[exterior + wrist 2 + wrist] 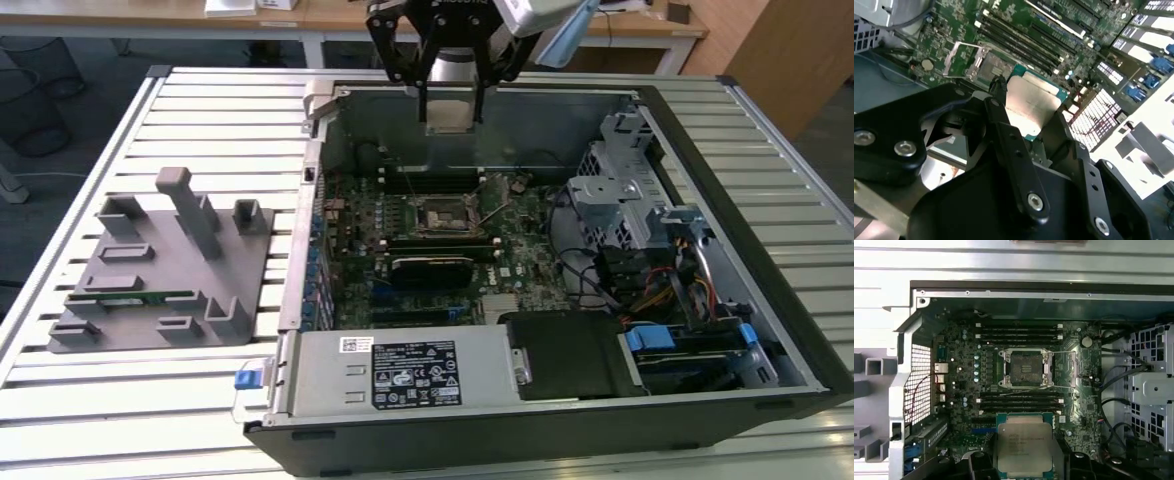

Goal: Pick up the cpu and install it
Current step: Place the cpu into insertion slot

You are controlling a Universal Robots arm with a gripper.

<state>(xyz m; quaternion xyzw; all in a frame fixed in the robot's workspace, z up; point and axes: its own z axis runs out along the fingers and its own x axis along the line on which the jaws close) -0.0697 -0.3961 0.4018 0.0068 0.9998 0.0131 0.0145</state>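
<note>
Slatted table [120, 410] — computer case [534, 440], grey fixture [160, 275]

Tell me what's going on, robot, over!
Hand shut on cpu. Cpu held over the open computer case, not yet in the motherboard socket. Socket looks empty.

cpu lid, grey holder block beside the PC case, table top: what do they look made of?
cpu: lid looks metal, silvery satin finish with soft glare, on a green board rim.
grey holder block: probably plastic, uniform matte grey with no glare.
table top: likely aluminium, pale ribbed slats with a dull sheen.
</note>
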